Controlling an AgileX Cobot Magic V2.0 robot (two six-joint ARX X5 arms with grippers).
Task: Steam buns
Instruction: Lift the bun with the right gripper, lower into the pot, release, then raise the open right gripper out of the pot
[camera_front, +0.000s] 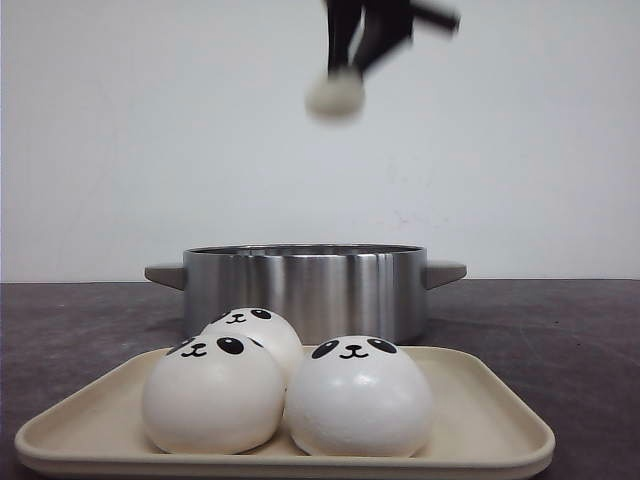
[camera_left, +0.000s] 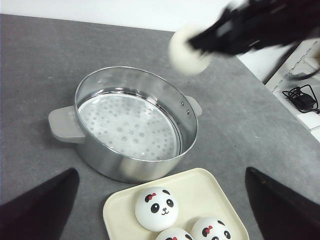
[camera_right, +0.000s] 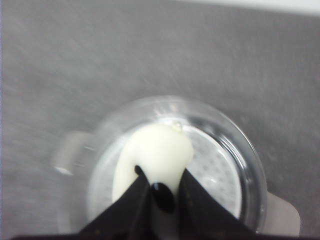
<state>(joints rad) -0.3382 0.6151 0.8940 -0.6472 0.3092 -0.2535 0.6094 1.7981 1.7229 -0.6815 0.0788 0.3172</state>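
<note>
Right jaws: your right gripper (camera_right: 159, 192) is pinched on one bun (camera_right: 155, 160); the two dark fingers squeeze its soft white body between them, a black eye mark showing at the tips.
Carried bun: it hangs high in the air over the steamer pot (camera_front: 305, 290), blurred in every view, so you are moving fast.
Left jaws: your left gripper (camera_left: 162, 210) is spread wide and holds nothing, its fingertips apart at either side of the left wrist view, hovering near the tray (camera_left: 220, 200).
Step in hand: I judge this the carry of the first bun to the pot; the perforated steamer plate (camera_left: 127, 127) inside has no bun on it.
Next move: bring the bun down inside the rim, low onto the plate, before you let go; a release from this height would likely bounce it.
Remaining buns: three sit close together on the tray, well below and nearer the camera than the pot.
Front view only: how high the bun hangs above the rim.
Left wrist view only: the bare pot floor, and the red bows on the tray buns.
Right wrist view only: the grip itself, with the bun over the pot opening.
</note>
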